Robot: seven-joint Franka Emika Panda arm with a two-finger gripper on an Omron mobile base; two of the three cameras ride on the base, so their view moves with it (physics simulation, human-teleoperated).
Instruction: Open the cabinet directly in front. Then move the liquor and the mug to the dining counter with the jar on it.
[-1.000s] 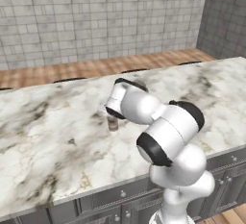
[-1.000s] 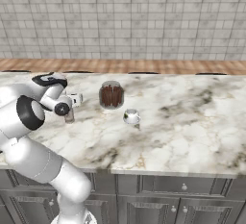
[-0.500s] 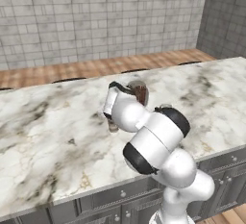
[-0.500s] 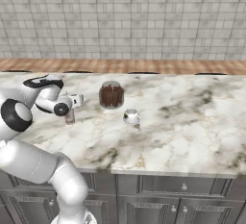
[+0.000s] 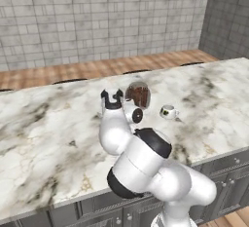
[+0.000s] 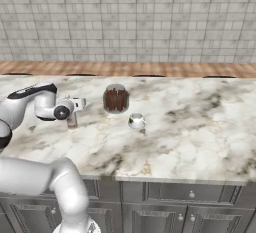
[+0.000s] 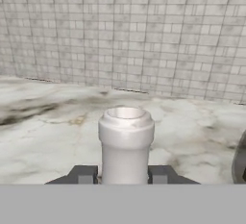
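The arm has swung left over the marble surface, its end effector clasping the liquor upright beside the jar; the mug has not been moved.

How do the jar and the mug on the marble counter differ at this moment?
The jar is taller than the mug and is see-through with dark brown contents; the mug is white and opaque. The jar stands farther back toward the wall, the mug nearer the counter's front edge. Both stand upright on the dining counter, untouched by the gripper.
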